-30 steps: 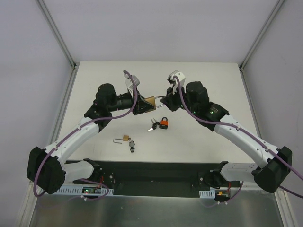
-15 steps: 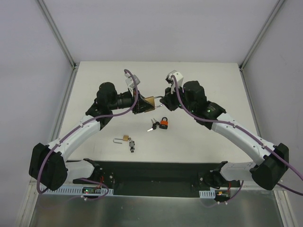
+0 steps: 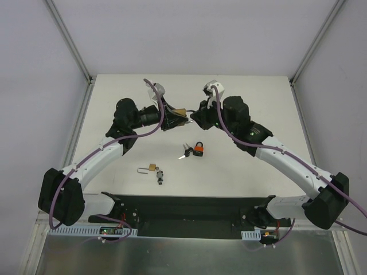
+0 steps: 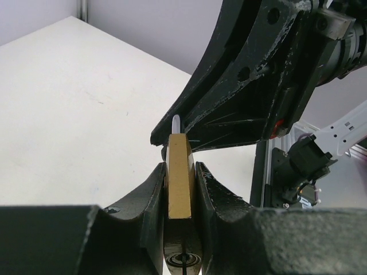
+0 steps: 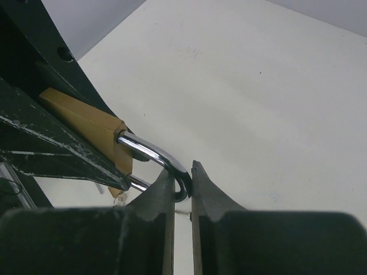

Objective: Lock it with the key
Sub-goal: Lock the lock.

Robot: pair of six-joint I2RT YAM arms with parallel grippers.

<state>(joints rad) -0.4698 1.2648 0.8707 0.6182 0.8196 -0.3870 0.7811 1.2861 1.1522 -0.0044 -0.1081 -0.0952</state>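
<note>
Nearest my bases, a small brass lock (image 3: 151, 167) lies open on the table (image 3: 258, 103), a key (image 3: 160, 176) just beside it. A little farther sits an orange lock (image 3: 198, 150) with keys (image 3: 184, 152) touching it.

Beyond those, held above the table, is the brass padlock (image 4: 179, 172). My left fingers (image 4: 158, 182) are clamped on its flat sides. My right fingers (image 5: 199, 182), almost closed, pinch the bend of its steel loop (image 5: 150, 150). I cannot tell whether the loop's lower leg is seated in the body.

I judge that pinch to be the weak point. Only my tips hold round, polished steel, so a push could slide off it. Pushing off line could also twist the padlock in my left fingers, or jam the leg beside its hole. Neither pair of fingers holds a key, so turning one would mean letting go somewhere, and the padlock could drop.
</note>
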